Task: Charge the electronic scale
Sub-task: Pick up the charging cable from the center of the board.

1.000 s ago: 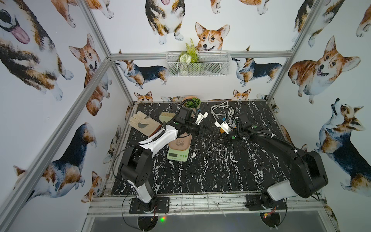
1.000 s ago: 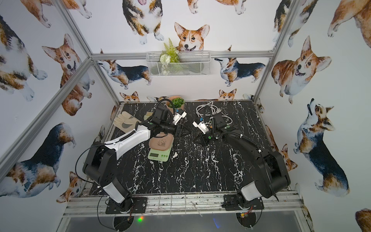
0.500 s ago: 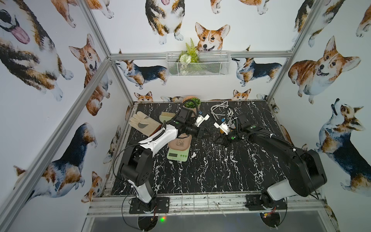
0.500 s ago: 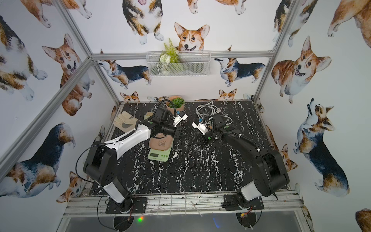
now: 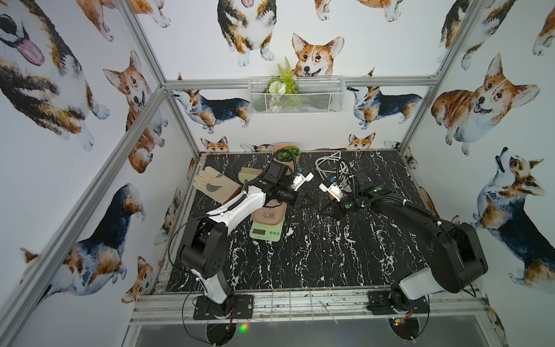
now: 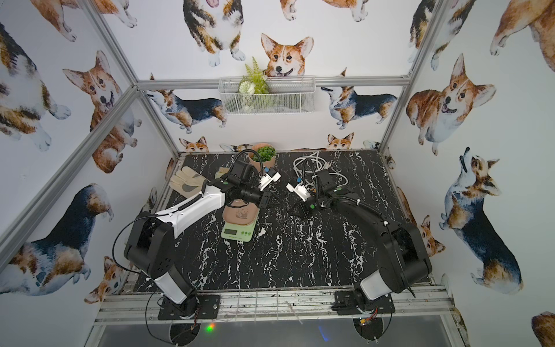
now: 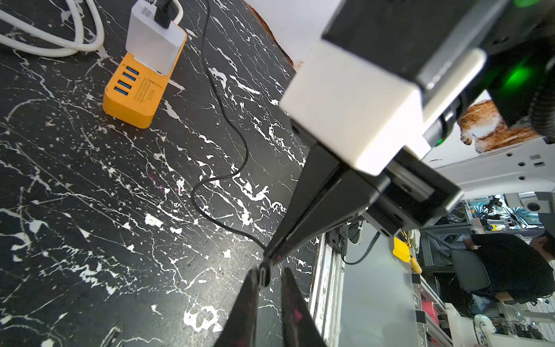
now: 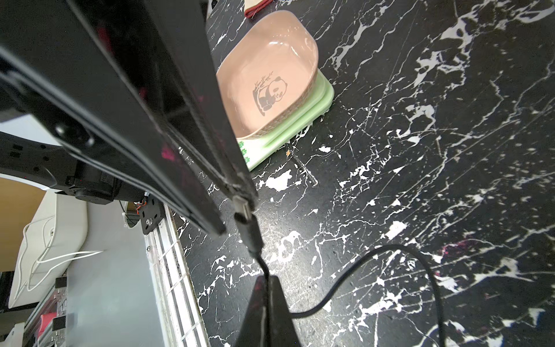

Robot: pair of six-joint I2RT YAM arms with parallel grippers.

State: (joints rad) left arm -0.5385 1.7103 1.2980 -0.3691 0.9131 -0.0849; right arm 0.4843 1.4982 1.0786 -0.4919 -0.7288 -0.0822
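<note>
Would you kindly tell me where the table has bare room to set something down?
Free: the front of the table, between the scale and the front rail; the back right corner beyond the white cord. Crowded: back left, with glove, brush and plant pot, and the centre, around power strip and black cable.

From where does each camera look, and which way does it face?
Both top views: high above the arms' bases, facing down at the table; left arm, right arm and electronic scale show.
Left wrist: on the left arm, facing past the left gripper toward the orange power strip; the right gripper shows.
Right wrist: on the right arm, facing the electronic scale; both grippers show.
Shared: both wrist views show the black cable's plug.
</note>
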